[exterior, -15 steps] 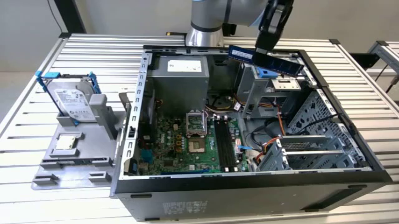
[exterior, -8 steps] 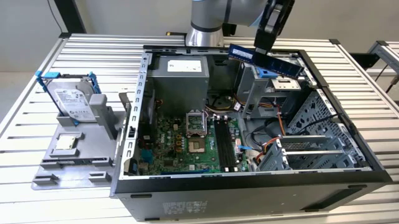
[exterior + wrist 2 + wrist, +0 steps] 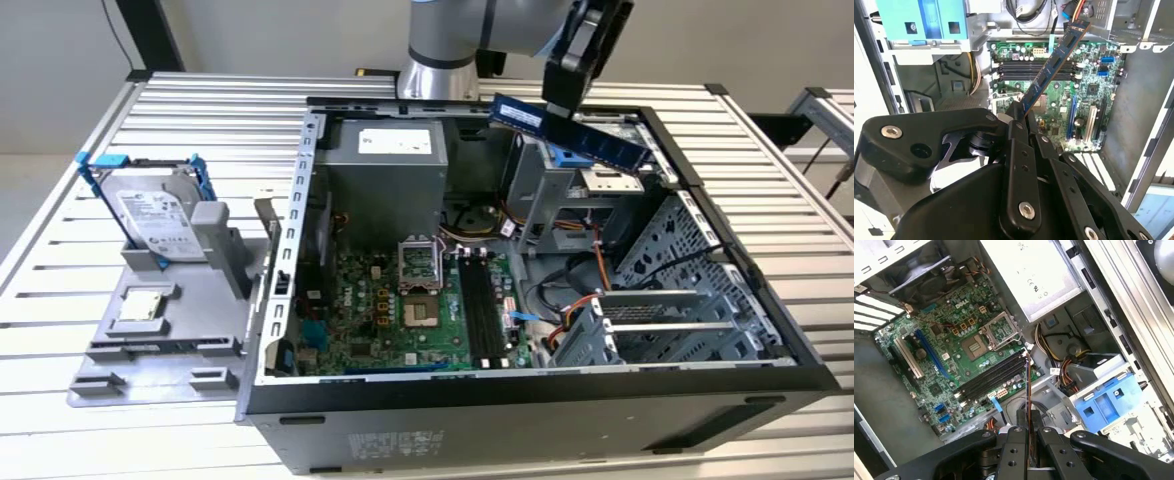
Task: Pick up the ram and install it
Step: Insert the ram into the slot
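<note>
One ram, a dark blue stick with black chips, is held in the air over the far edge of the open computer case, toward the case's far corner at the exterior view's right.
- Long axis: tilted. The higher end points to the exterior view's left and the lower end slopes down to the exterior view's right, roughly along the case's far edge.
- In the second wrist view the ram reaches out from the fingers over the board.
- In the first wrist view the ram shows edge-on as a thin line.

One gripper, black, comes down on the stick from above and is clamped on its two flat faces.
- The grip is off-centre: a short part juts out on the higher side and the longer part on the lower side.
- The gripper sits at the stick's near end in the second wrist view, and the gripper likewise in the first.

One motherboard, green, lies on the case floor. Its long black memory slots lie side by side, below the ram and well apart from it.

One power supply, a grey box, sits against the case's far edge.

One hard drive, silver in a blue frame, stands upright on a grey stand. It is just beside the case, near the edge of the table at the exterior view's left.
</note>
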Robot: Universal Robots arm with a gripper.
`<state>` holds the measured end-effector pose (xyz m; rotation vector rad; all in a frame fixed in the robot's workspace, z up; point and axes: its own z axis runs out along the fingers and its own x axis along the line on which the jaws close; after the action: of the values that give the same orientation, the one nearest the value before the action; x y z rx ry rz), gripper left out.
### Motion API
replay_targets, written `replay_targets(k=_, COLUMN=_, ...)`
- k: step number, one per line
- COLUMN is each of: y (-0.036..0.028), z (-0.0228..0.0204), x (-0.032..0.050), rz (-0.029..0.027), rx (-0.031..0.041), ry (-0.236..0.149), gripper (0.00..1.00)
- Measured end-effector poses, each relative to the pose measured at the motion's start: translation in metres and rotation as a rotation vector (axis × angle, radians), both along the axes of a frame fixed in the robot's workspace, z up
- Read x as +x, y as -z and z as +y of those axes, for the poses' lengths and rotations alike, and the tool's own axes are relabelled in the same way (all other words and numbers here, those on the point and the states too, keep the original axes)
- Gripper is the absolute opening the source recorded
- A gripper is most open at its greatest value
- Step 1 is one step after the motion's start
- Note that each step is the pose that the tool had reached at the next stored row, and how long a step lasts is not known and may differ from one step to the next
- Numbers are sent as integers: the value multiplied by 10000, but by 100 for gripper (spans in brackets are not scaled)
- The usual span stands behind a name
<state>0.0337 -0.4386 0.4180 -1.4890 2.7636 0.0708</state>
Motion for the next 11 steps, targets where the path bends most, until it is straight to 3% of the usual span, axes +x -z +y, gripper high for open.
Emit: replay_targets(k=11, y=0, z=-89, x=0, rz=0, rx=0, ry=609, gripper=0)
